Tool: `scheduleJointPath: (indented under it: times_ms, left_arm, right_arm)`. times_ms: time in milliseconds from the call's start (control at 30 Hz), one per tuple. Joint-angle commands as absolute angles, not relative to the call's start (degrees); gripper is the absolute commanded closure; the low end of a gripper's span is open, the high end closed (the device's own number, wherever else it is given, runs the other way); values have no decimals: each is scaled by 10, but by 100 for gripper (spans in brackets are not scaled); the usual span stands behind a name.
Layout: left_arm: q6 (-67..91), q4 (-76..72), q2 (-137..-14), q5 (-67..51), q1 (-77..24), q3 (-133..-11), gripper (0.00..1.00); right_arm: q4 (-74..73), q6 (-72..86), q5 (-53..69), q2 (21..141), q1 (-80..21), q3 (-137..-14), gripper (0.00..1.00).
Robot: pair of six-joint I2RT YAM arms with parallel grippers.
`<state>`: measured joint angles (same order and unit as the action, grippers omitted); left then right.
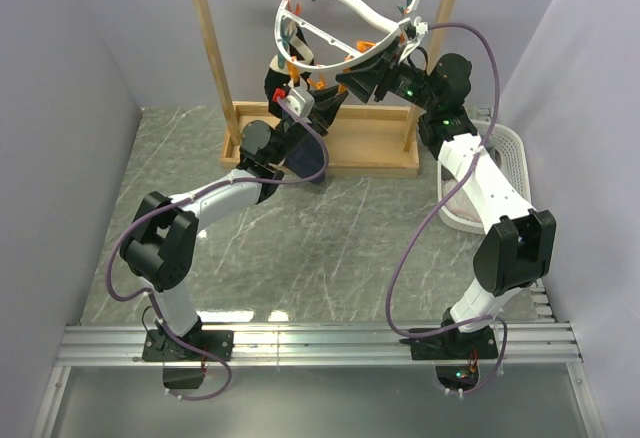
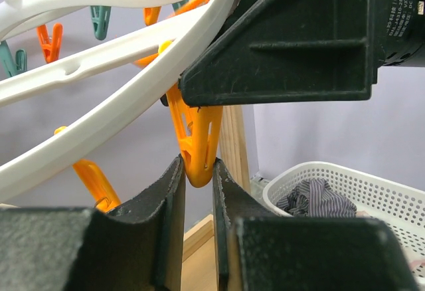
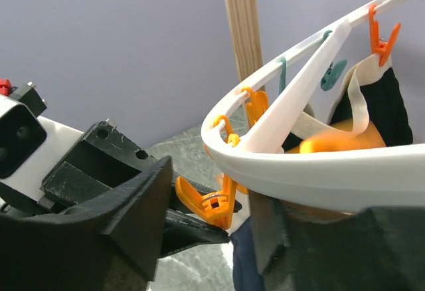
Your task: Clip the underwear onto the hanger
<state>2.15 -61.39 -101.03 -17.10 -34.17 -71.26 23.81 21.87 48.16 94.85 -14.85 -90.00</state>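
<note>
The white ring hanger point(image 1: 345, 18) hangs tilted from the wooden rack. My left gripper point(image 1: 312, 88) point(image 2: 197, 161) is shut on the handle end of an orange clip point(image 2: 196, 138) point(image 3: 212, 201) under the near rim. Dark underwear point(image 1: 305, 158) point(image 3: 242, 261) hangs at the left of the ring. Its cream waistband point(image 3: 358, 85) runs up to another orange clip point(image 3: 380, 35) on the far rim. My right gripper point(image 1: 368, 70) point(image 3: 211, 185) stands open astride the ring's rim point(image 3: 319, 178). Whether the near clip bites the fabric is hidden.
The wooden rack post point(image 1: 212, 48) and its base point(image 1: 350, 148) stand right behind the grippers. A white basket point(image 1: 505, 153) point(image 2: 372, 178) with striped cloth point(image 2: 315, 198) sits at the right. Several orange and teal clips point(image 2: 99, 18) dangle from the crossbars.
</note>
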Motion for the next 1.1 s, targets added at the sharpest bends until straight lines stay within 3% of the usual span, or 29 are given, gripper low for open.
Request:
scheduleJointPath:
  times_ms: [0, 67, 133, 267, 400, 633, 733, 767, 833, 1067]
  left_arm:
    - [20, -614, -988, -226, -349, -708, 100]
    - [23, -615, -989, -224, -348, -708, 100]
    - [24, -614, -989, -223, -347, -708, 100]
    - [28, -613, -990, -225, -346, -708, 100]
    - [31, -613, -989, -227, -345, -710, 100]
    - [34, -611, -987, -230, -345, -710, 99]
    - [37, -608, -983, -235, -345, -708, 77]
    - [38, -605, -981, -236, -344, -706, 63]
    - [39, -588, -970, -248, -340, -702, 52]
    - [42, -542, -927, -253, -333, -675, 47]
  right_arm:
    - [273, 233, 489, 949, -149, -925, 46]
    - [272, 231, 491, 949, -149, -925, 53]
    - [259, 226, 496, 950, -149, -927, 53]
    - [243, 213, 511, 945, -149, -927, 41]
    - [235, 207, 520, 939, -147, -919, 40]
    - [222, 193, 509, 938, -147, -925, 66]
    - [213, 187, 506, 940, -148, -931, 91]
    - [211, 186, 502, 940, -148, -933, 96]
    - [201, 183, 500, 942, -148, -937, 100]
    - [194, 196, 495, 947, -145, -944, 100]
